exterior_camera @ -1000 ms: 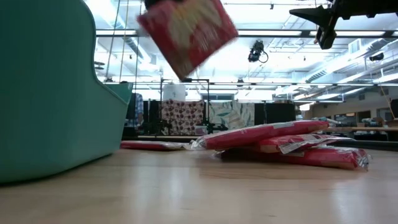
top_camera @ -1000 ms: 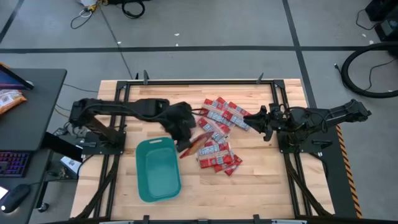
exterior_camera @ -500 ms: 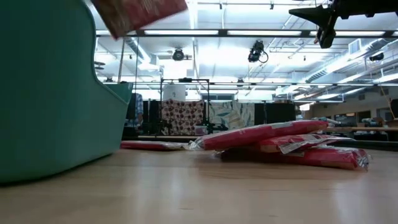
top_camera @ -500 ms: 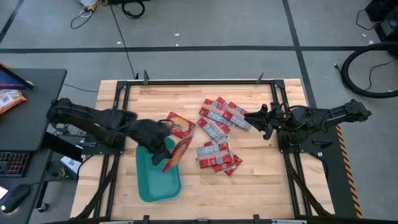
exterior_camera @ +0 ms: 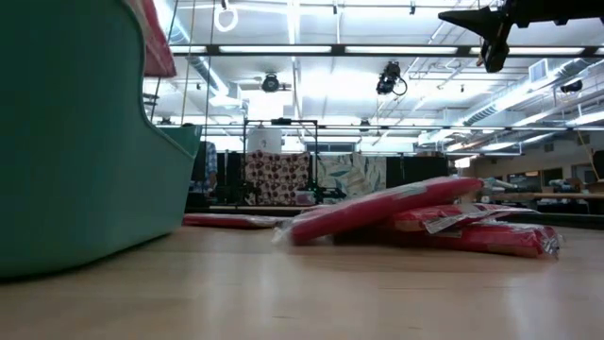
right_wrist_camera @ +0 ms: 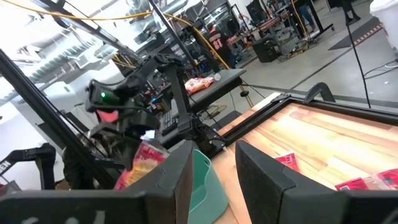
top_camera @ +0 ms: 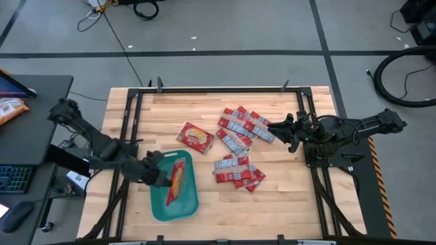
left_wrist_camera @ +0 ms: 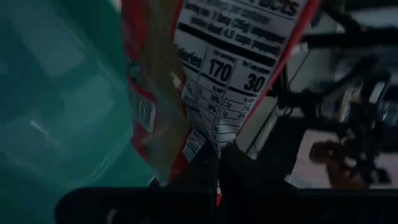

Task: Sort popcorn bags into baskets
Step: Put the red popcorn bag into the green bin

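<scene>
Left gripper (top_camera: 163, 178): I have it over the teal basket (top_camera: 158, 203), on the basket's left side, fingers clamped on the bottom edge of a red popcorn bag (top_camera: 178, 179).
Held bag: it hangs over the basket's interior, standing on edge; in my left wrist view its nutrition panel (left_wrist_camera: 230, 68) faces the camera with teal wall behind it.
Basket: sits near the front-left of the wooden table (top_camera: 286, 197), long side running front to back.
Large squarish bag (top_camera: 196, 137): lies flat on the table just behind the basket, apart from it.
Small packets: a cluster (top_camera: 243, 125) toward the table's back centre, and a second pile (top_camera: 237, 171) nearer the front, right of the basket.
Right gripper (top_camera: 281, 133): I see it parked above the table's right side, close to the back cluster, fingers set narrowly apart and holding nothing.
Low view: basket wall (exterior_camera: 75, 151) fills the left; stacked packets (exterior_camera: 415, 215) rest on the wood.
</scene>
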Controlling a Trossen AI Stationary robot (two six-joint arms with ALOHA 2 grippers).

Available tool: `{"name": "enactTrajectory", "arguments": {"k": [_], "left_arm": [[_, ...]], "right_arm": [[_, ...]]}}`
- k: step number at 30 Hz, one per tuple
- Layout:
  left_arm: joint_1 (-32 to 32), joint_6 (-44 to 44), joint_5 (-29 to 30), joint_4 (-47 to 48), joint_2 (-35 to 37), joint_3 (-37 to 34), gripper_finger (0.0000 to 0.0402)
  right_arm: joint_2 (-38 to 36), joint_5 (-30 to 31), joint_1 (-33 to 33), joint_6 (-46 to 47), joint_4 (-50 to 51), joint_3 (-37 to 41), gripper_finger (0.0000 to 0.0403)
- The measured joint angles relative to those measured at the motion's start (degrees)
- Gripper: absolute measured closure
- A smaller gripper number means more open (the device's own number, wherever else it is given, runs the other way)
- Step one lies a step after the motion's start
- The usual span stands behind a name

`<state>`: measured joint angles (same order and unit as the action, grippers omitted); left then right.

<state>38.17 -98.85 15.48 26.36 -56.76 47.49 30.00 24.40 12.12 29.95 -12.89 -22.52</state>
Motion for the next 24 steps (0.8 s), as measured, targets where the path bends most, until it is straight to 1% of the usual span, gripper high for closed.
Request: {"name": "enactTrajectory", "arguments": {"k": [5, 9, 13, 17, 20, 24], "left_arm": [[2.7, -9.0, 5.0, -5.4, -0.2, -5.1, 0.0393], [3.2, -16.6, 8.9, -5.4, -0.2, -9.7, 0.0393], [3.2, -22.5, 11.2, -5.6, -0.2, -13.7, 0.0393], [2.9, -23.4, 14.4, -8.5, -0.2, -15.8, 0.0393], [2.4, -22.5, 14.9, -11.8, -0.2, -17.6, 0.0393], [2.4, -21.6, 14.8, -19.6, -1.1, -19.0, 0.0393]], "right_arm": [[0.0, 0.0, 0.0, 0.1, -0.7, 0.0, 0.0277], [0.0, 0.0, 0.0, -0.2, -1.7, 0.0, 0.0277], [0.0, -0.3, 0.0, -0.2, -1.6, 0.0, 0.0277], [0.0, -0.2, 0.0, -0.2, -1.6, 0.0, 0.0277], [0.0, -0.2, 0.0, -0.3, -1.6, 0.0, 0.0277], [0.0, 0.5, 0.0, 0.2, -1.9, 0.0, 0.0277]]}}
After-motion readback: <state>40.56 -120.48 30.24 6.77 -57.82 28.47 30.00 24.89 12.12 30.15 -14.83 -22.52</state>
